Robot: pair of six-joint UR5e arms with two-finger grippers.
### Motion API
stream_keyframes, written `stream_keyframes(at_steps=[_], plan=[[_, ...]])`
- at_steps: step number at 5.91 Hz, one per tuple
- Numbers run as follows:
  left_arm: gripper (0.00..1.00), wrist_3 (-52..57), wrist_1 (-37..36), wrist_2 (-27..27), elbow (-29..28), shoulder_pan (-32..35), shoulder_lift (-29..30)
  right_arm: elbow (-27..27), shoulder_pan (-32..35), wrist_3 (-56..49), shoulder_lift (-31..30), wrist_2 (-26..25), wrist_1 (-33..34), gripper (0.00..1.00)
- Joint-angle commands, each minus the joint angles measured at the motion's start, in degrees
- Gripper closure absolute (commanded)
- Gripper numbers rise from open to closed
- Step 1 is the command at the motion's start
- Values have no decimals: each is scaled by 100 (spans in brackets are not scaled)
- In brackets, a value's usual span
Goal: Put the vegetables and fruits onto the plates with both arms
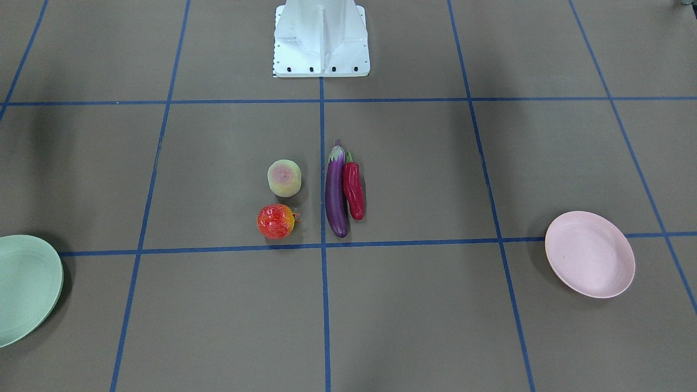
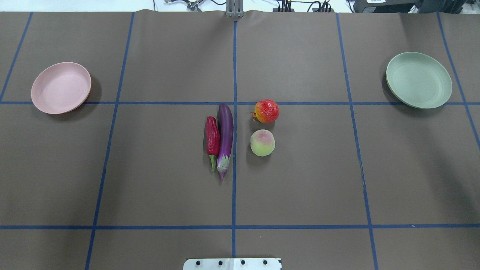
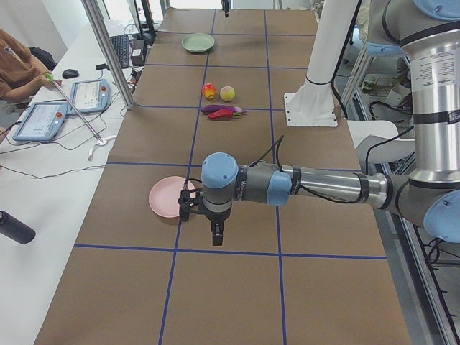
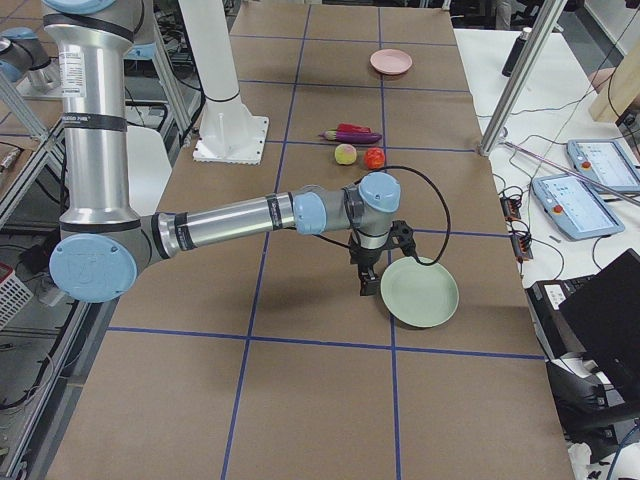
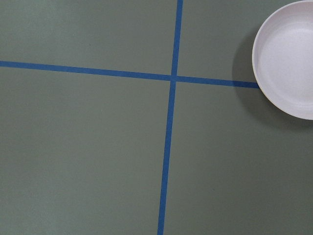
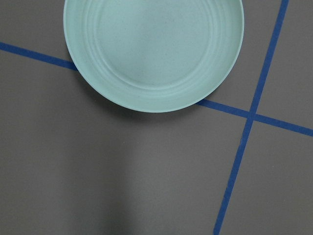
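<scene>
The purple eggplant and red chili lie side by side at the table's middle. Just right of them sit the red-orange fruit and the yellow-green fruit. The pink plate is empty at the far left, the mint green plate empty at the far right. My left gripper hangs above the table beside the pink plate. My right gripper hangs beside the green plate. Both show only in side views, so I cannot tell if they are open.
The white base block stands at the near edge. Blue tape lines grid the brown table. A side bench with tablets, an operator and aluminium posts runs along the far side.
</scene>
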State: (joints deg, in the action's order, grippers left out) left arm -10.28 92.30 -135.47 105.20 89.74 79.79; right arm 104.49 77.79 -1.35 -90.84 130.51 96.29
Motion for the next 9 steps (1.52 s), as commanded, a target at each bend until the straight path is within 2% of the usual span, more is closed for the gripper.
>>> stream_keyframes(at_steps=[1, 3, 4, 5, 6, 7, 8, 9], plan=[[0, 8, 207, -145, 35, -131, -94, 63, 34, -67, -143, 236, 39, 0], [0, -44, 314, -287, 53, -422, -104, 80, 34, -67, -232, 623, 30, 0], [0, -79, 602, -418, 53, -892, -52, 80, 26, -50, -267, 694, 30, 0], [0, -1080, 1388, -636, 96, -1384, 88, 28, 17, -23, -267, 782, -257, 0], [0, -2543, 2414, -639, 175, -2094, 246, 19, 8, -6, -259, 879, -408, 0], [0, -3846, 2728, -639, 193, -2640, 752, 19, -53, -6, -259, 1088, -418, 0], [0, -4999, 2723, -552, 167, -3342, 1419, 19, -97, 3, -259, 1160, -505, 0], [0, -5654, 2679, 171, 98, -4132, 1939, 28, -202, 29, -233, 1170, -558, 0]])
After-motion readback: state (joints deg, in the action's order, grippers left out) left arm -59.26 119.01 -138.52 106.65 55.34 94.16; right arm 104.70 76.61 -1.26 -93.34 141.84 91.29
